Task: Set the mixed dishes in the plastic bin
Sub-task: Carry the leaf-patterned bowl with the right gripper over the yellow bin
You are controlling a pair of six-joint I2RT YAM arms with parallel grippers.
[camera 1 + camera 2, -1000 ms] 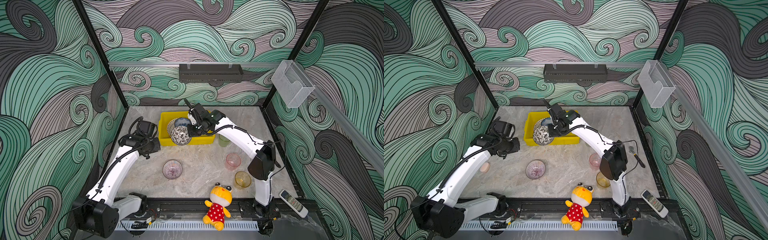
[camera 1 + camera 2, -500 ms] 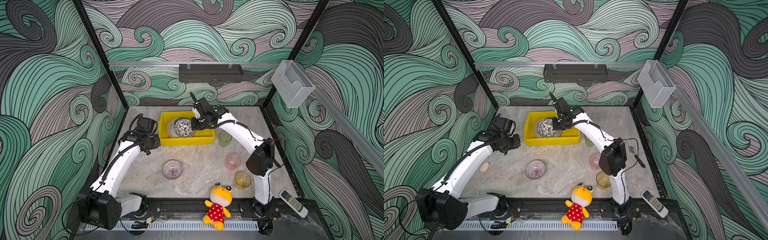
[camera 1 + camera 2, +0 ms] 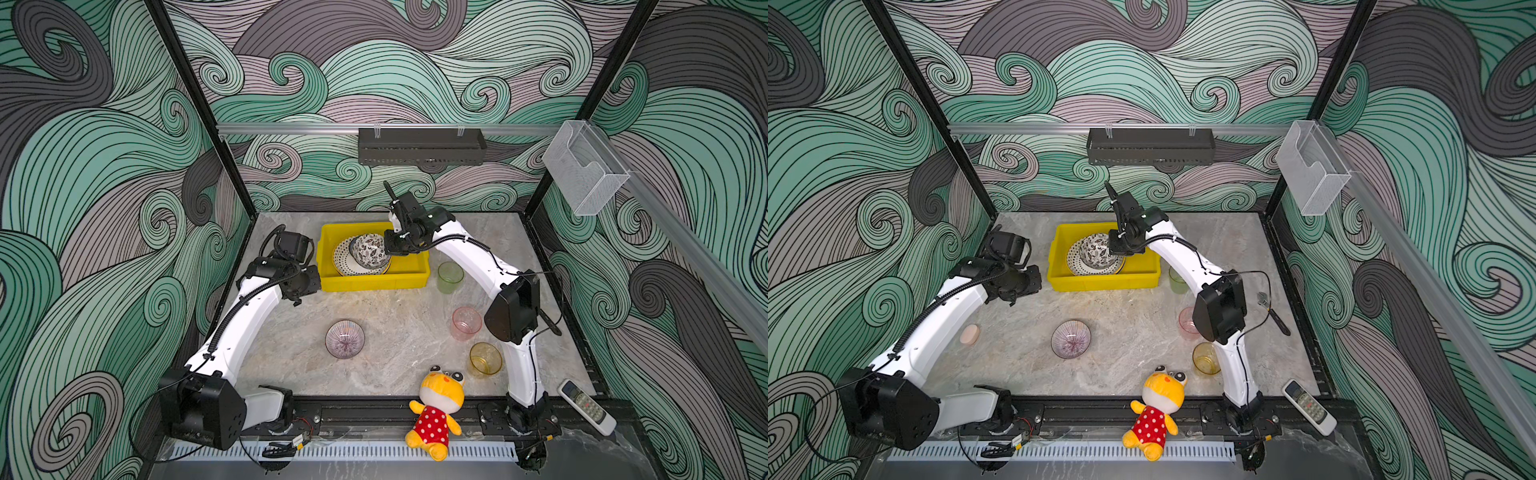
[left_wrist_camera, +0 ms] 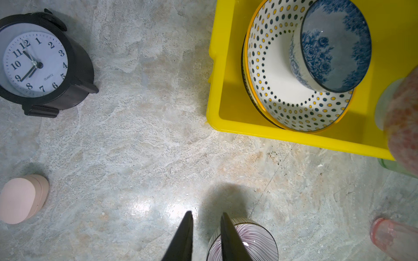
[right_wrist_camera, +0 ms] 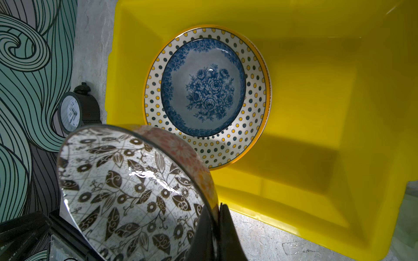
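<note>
Bin [image 3: 374,280] stands at the rear of the surface [image 3: 395,328] and holds the dotted plate [image 5: 217,146] with the blue bowl [image 5: 203,88] on it. Right tool [image 5: 217,206] is clenched on the rim of the black-white bowl [image 5: 126,187], which is tilted over the plate. Left tool [image 4: 206,213] is released and empty, beside the lilac bowl [image 4: 253,237].

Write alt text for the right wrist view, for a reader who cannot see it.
Shut jaws pinch the rim of a tilted black-and-white patterned bowl, close to the camera. Beyond it, a yellow bin holds a blue floral bowl sitting on a dotted plate. A black clock stands outside the bin.
</note>
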